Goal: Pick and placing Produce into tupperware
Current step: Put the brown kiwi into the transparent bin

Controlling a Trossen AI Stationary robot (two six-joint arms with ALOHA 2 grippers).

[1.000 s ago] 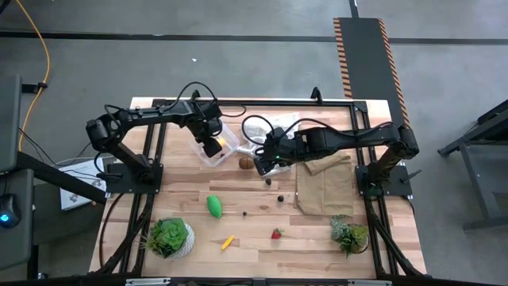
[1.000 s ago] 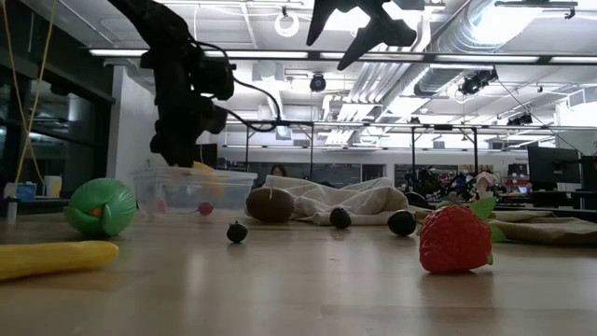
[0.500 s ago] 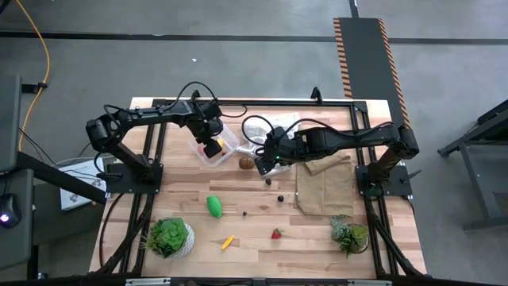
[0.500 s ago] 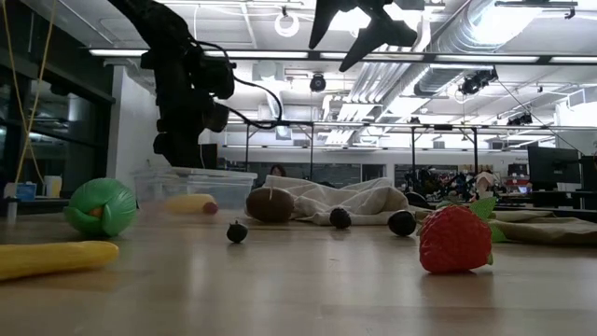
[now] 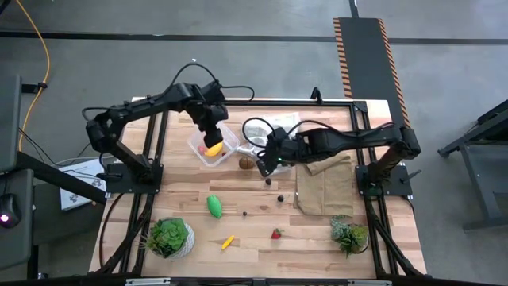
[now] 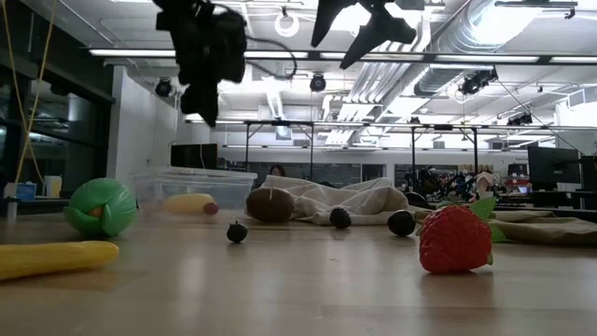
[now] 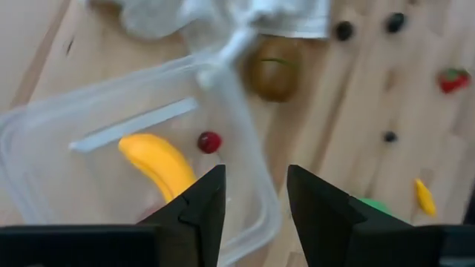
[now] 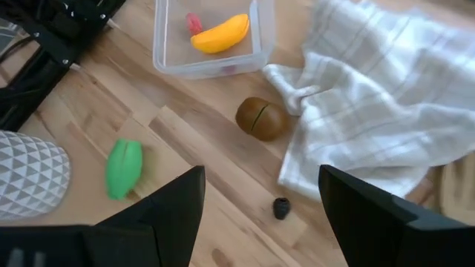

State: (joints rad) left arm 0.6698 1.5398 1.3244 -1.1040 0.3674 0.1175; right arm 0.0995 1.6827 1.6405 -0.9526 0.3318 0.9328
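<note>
The clear tupperware (image 5: 225, 135) stands at the far left of the table. A yellow banana-like piece (image 7: 157, 163) and a small red berry (image 7: 209, 142) lie on its floor. My left gripper (image 7: 256, 174) hangs open above it, holding nothing. My right gripper (image 8: 260, 178) hangs open and high over the brown kiwi-like ball (image 8: 261, 118), which rests on the wood beside the container. A green oval (image 5: 213, 206), a strawberry (image 5: 276, 233), a second yellow piece (image 5: 228, 241) and dark berries (image 5: 279, 199) lie on the near half of the table.
A white checked cloth (image 5: 274, 127) lies crumpled to the right of the tupperware, with a brown sheet (image 5: 324, 187) further right. Potted plants stand at the near left (image 5: 168, 237) and near right (image 5: 349, 235). Bare wood shows between the loose produce.
My left gripper has risen straight up out of the tupperware. The yellow piece that was at its fingertips inside the container has come loose and now lies on the container floor beside the red berry. The right arm has kept still.
</note>
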